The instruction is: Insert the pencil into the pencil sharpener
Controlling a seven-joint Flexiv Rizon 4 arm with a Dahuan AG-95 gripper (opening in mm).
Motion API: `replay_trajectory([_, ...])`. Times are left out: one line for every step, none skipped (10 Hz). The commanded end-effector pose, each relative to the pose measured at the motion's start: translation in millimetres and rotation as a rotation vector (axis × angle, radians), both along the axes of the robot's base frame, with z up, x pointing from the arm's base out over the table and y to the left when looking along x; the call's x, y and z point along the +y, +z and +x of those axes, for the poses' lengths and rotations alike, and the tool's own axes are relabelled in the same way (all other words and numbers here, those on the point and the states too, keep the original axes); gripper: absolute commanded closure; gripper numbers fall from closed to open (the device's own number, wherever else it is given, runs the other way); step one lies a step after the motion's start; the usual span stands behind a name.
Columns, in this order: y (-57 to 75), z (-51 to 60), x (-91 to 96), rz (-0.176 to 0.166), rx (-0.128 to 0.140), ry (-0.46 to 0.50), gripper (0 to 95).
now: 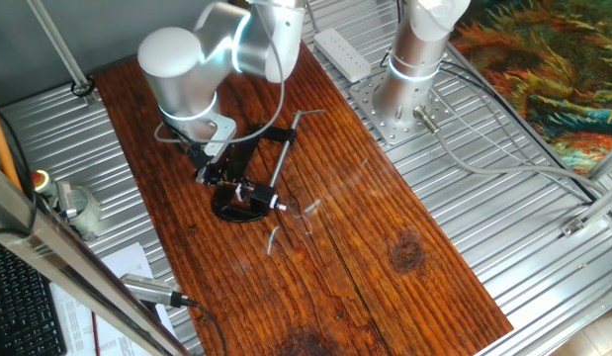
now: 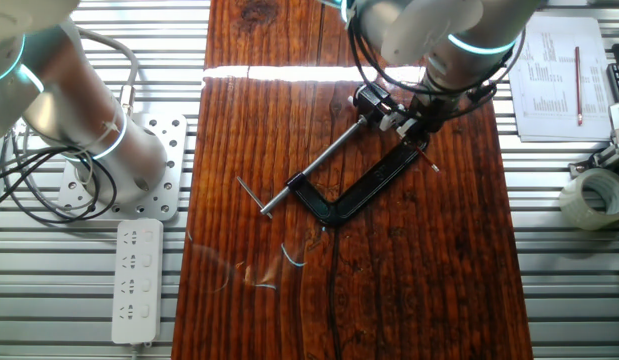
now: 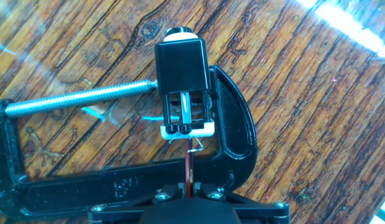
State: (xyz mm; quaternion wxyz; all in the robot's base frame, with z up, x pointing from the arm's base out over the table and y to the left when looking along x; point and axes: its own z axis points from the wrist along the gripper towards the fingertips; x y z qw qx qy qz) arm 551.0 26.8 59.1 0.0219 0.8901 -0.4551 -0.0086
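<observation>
In the hand view my gripper (image 3: 189, 185) is shut on the pencil (image 3: 190, 165), a thin dark-red stick that points away from me. Its pale tip sits just short of the white end of the pencil sharpener (image 3: 183, 68). The sharpener is a small black block with a silvery blade, held in a big black C-clamp (image 3: 237, 130) against the clamp's silver screw rod (image 3: 80, 96). In one fixed view the gripper (image 1: 226, 178) hangs low beside the sharpener (image 1: 269, 199). In the other fixed view the gripper (image 2: 421, 128) is next to the sharpener (image 2: 381, 106).
The C-clamp (image 2: 354, 192) lies on a wooden board (image 2: 419, 280). A second arm's base (image 1: 409, 69) and a white power strip (image 1: 342, 51) stand beside the board. A roll of tape (image 2: 596, 195) and papers (image 2: 554, 80) lie off the board's other side.
</observation>
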Motion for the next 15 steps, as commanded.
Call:
replay_trajectory([-1.7,-3.3,-1.1,0.009,0.004,-0.011,95.0])
replay_trajectory([-2.0,-3.9,-1.0,0.014,0.004,-0.015,95.0])
replay_trajectory([-2.1,-3.9,-0.8,0.014,0.003,-0.018,95.0])
replay_trajectory([-2.1,-3.9,-0.6,0.015,0.003,-0.021,95.0])
replay_trajectory([-2.2,-4.0,0.0,0.015,0.004,-0.019,95.0])
replay_trajectory([-1.4,-4.2,0.1,0.015,0.006,-0.018,95.0])
replay_trajectory([0.4,-4.6,0.5,0.014,0.006,-0.018,95.0])
replay_trajectory([1.4,-4.8,0.7,0.012,0.005,-0.017,95.0])
replay_trajectory([1.4,-4.9,0.7,0.013,0.004,-0.016,95.0])
replay_trajectory([1.4,-4.9,0.7,0.031,0.001,-0.010,76.0])
replay_trajectory([1.4,-4.9,0.7,0.034,0.001,-0.011,76.0])
replay_trajectory([1.4,-4.9,0.7,0.036,0.001,-0.011,76.0])
replay_trajectory([1.4,-4.9,0.7,0.049,0.008,-0.009,57.0])
replay_trajectory([1.4,-4.9,0.7,0.064,0.012,-0.008,57.0])
replay_trajectory([1.4,-4.9,0.7,0.068,0.015,-0.010,57.0])
